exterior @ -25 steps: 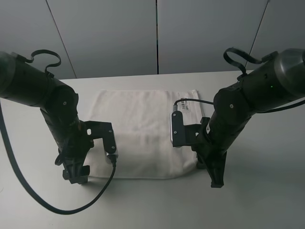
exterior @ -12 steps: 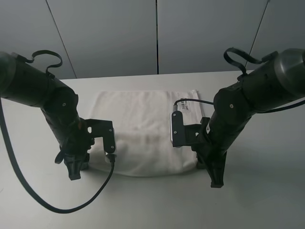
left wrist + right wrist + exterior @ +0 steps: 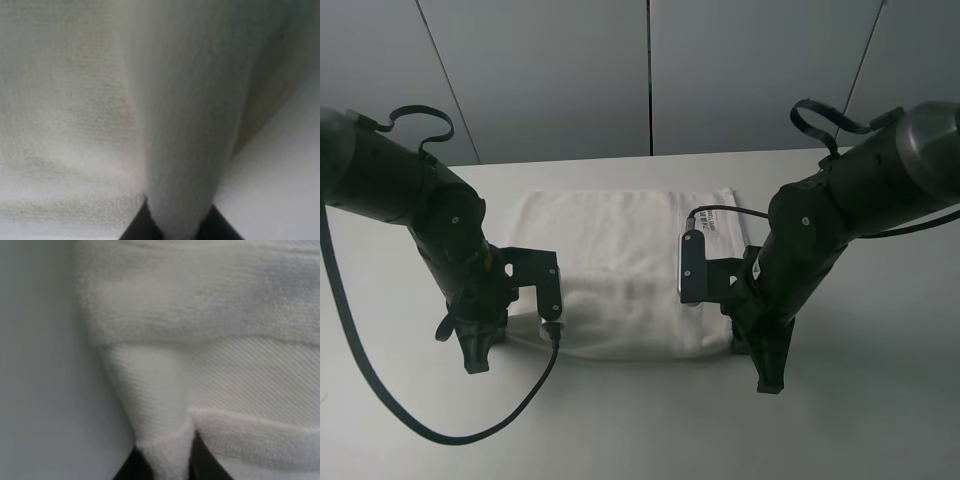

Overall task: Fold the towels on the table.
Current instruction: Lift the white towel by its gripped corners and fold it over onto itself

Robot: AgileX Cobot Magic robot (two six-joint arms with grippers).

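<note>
The white towel lies in the middle of the white table, with its small black-printed label near its far right corner. My left gripper is shut on the towel's near left corner. In the left wrist view the cloth is pinched between the dark fingertips. My right gripper is shut on the near right corner. In the right wrist view the woven border band and terry pile rise from the pinch. The near edge is not yet lifted.
Both black arms flank the towel, each with a looping cable. A grey panelled wall stands behind the table's far edge. Bare tabletop lies in front of and beside the towel.
The left gripper has closed on the towel's near left corner; the right gripper has stayed in place.
</note>
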